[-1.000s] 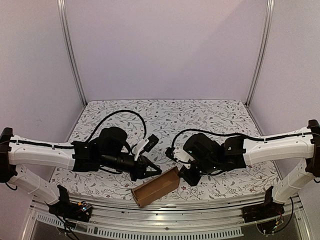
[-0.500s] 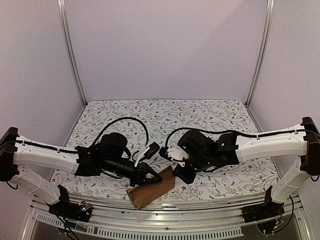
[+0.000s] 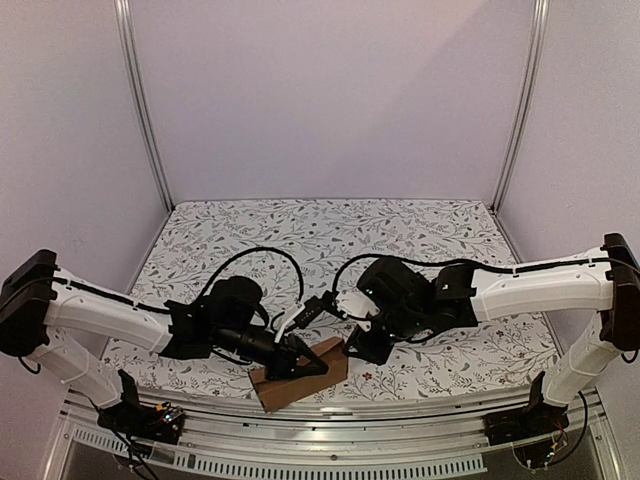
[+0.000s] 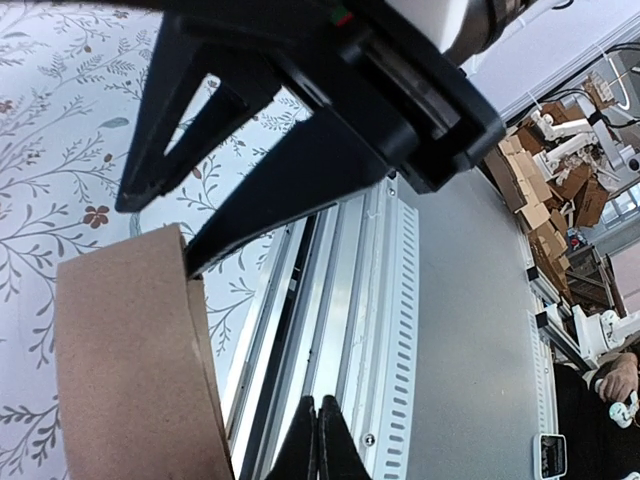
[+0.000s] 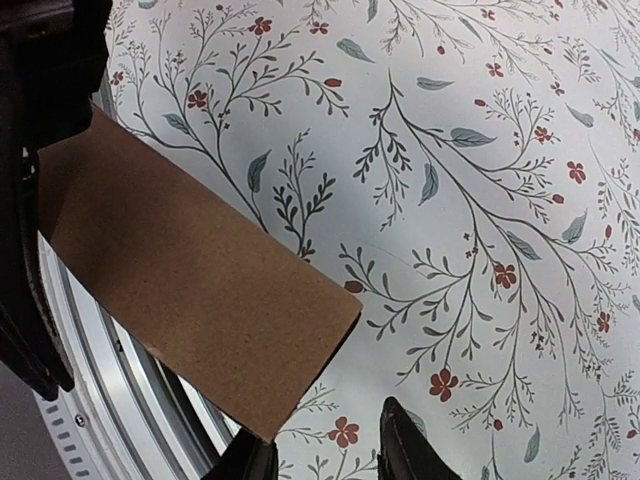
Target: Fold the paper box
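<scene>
Left claw (image 4: pixel 318 404) beside oblong paper box (image 4: pixel 130 360)

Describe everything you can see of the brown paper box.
The paper box is plain brown, unmarked cardboard, a long rectangular shape with flat, smooth faces. It lies angled on the floral table cover at the near edge, one end over the metal rail. From above, the shut left gripper lies across its top. One fingertip of the open right gripper seems to touch a corner.
</scene>
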